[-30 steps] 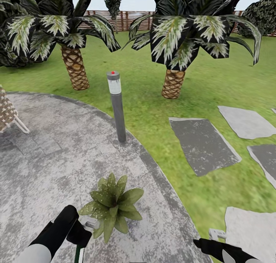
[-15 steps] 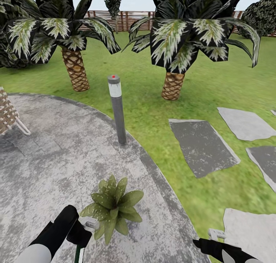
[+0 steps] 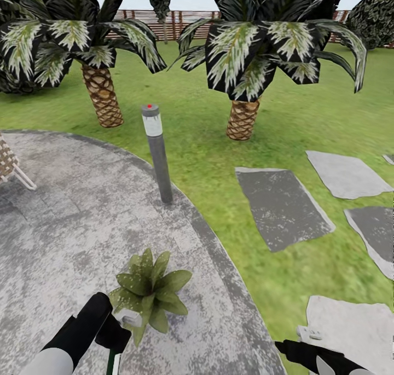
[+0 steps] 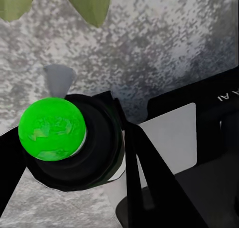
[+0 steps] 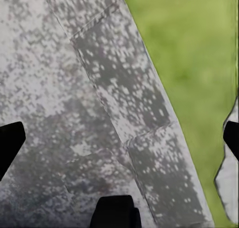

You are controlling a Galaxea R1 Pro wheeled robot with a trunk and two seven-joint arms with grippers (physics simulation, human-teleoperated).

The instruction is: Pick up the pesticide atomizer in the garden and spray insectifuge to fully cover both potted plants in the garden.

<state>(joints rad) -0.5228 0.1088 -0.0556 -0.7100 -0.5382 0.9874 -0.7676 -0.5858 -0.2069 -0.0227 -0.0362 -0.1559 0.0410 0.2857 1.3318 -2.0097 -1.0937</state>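
Observation:
One potted plant (image 3: 149,290), a low rosette of white-speckled green leaves, sits on the grey stone patio (image 3: 65,238). My left gripper (image 3: 121,323) is at its near-left edge, shut on the pesticide atomizer (image 3: 111,362). Below the hand the atomizer shows as a thin green sliver, and a white part of the gripper lies over the leaves. In the left wrist view the atomizer (image 4: 52,129) is seen end-on, a bright green round end in a dark ring, with leaf tips (image 4: 89,3) just beyond. My right gripper (image 3: 306,334) hangs open over the patio edge, with its fingertips (image 5: 10,143) wide apart.
A grey lamp post (image 3: 157,156) with a red top stands at the patio rim beyond the plant. Two palms (image 3: 243,117) grow on the lawn (image 3: 219,156) behind it. Flat stepping stones (image 3: 282,205) lie to the right, and a brown slat fence (image 3: 180,24) runs far back.
The whole view has shifted a little leftward, so the camera moved. The plant now lies closer to my left gripper, its near leaves under the white part. Both grippers keep their states.

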